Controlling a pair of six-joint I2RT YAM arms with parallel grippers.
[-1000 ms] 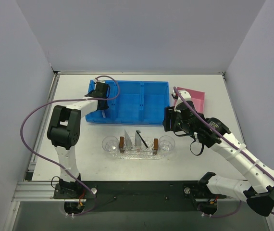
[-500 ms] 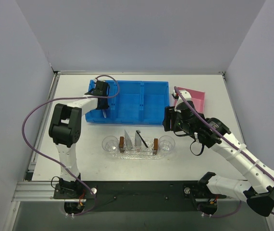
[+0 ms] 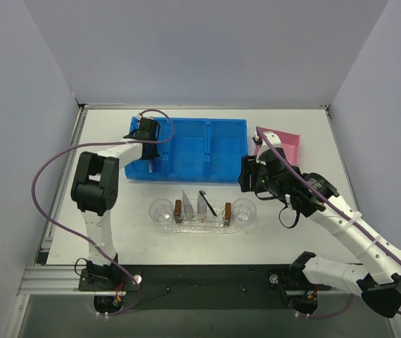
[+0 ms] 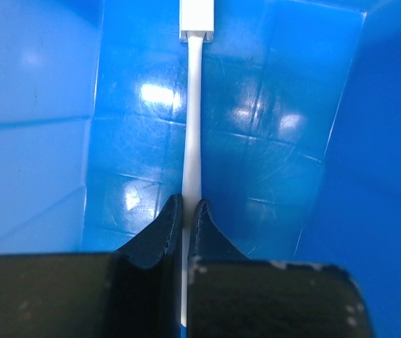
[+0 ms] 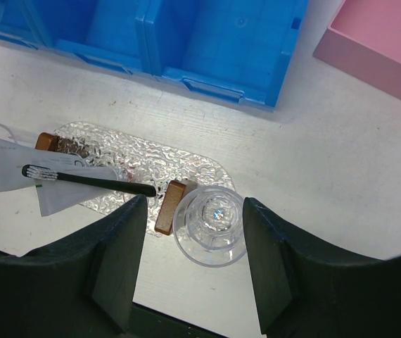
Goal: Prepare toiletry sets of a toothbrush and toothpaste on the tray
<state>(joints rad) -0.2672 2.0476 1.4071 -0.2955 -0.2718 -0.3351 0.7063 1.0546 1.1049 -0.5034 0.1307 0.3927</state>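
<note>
Left wrist: toothbrush (image 4: 194,127) in blue bin (image 4: 46,141)

Two toothbrushes (image 5: 88,182), two toothpaste tubes (image 5: 10,163), two clear cups (image 5: 211,225), one tray (image 5: 186,158), one blue bin (image 3: 207,151), one pink box (image 5: 383,42)

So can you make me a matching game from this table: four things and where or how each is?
1 white toothbrush
2 black toothbrush
3 pink box
4 right pincer

A on the tubes on the tray
B open, above a clear cup
C clamped in the left pincer, in the blue bin
D beside the blue bin

Pairs: 1-C, 2-A, 3-D, 4-B
</note>
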